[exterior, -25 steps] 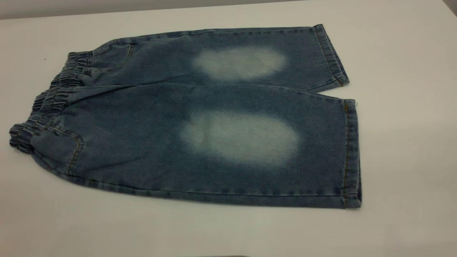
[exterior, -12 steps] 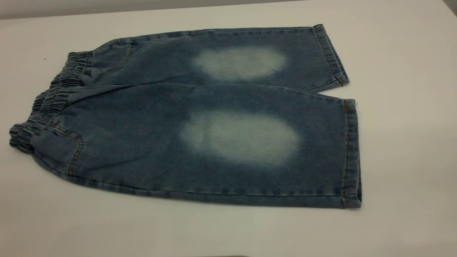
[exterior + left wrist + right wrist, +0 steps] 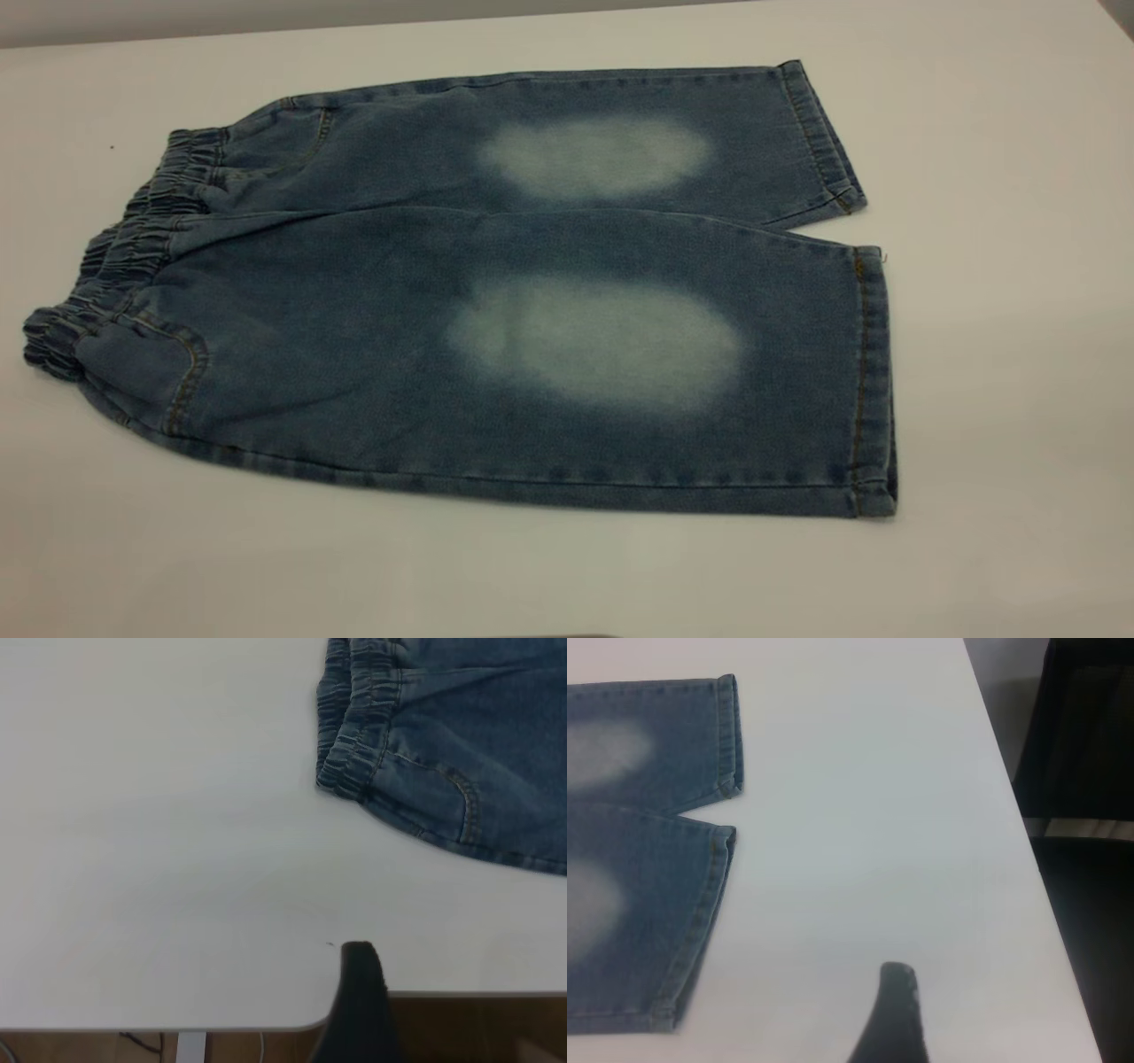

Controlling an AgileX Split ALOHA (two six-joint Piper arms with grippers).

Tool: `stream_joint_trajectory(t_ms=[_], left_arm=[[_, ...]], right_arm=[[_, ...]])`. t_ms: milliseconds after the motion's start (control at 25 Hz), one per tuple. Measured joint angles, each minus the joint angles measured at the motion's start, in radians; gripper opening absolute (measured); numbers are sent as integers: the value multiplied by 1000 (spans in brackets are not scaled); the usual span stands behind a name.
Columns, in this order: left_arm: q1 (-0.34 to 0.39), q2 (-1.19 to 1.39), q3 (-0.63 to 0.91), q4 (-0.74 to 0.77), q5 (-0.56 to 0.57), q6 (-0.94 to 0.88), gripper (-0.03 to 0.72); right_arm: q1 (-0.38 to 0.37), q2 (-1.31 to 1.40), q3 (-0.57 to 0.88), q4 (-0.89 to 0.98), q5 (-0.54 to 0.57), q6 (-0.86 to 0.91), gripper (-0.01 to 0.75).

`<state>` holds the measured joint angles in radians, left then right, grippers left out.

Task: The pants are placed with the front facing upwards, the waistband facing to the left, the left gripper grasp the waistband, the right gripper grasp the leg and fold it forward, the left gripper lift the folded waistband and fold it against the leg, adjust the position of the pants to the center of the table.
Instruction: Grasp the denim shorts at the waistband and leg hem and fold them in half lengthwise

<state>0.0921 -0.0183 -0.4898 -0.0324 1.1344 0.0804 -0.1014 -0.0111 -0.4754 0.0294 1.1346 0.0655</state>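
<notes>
I find the short blue denim pants (image 3: 496, 301) flat and unfolded mid-table, ruched waistband (image 3: 115, 257) at nine o'clock, neither black gripper touching them, jaw opening indeterminable: no grasp or fold done, I judge.

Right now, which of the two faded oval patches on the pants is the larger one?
The patch on the leg nearer the exterior camera; the far patch looks smaller and sits beside the upper hem.
</notes>
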Motion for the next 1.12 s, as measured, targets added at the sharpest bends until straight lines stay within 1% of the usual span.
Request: stream_joint_trajectory(t_ms=[200,320,440,560,800,1000,1120], left_arm=[[0,0,0,0,0,0,517],[0,17,-11,0,-12,0,517],[0,124,-59,1,-95,-21,517],[0,292,-116,1,-174,-80,517],[0,649,-212,1,-235,-121,517],[0,911,-227,1,-326,-194,517],[0,1059,-227,1,-396,-210,517]], right_arm=[[0,2,0,7,-1,0,549],[0,49,-12,58,-10,-6,549],[0,159,-31,142,-55,-51,549],[0,304,-36,232,-127,-136,549],[0,625,-36,488,-273,-371,549],[0,914,-38,718,-312,-574,549],[1,1057,-38,831,-358,-686,549]])
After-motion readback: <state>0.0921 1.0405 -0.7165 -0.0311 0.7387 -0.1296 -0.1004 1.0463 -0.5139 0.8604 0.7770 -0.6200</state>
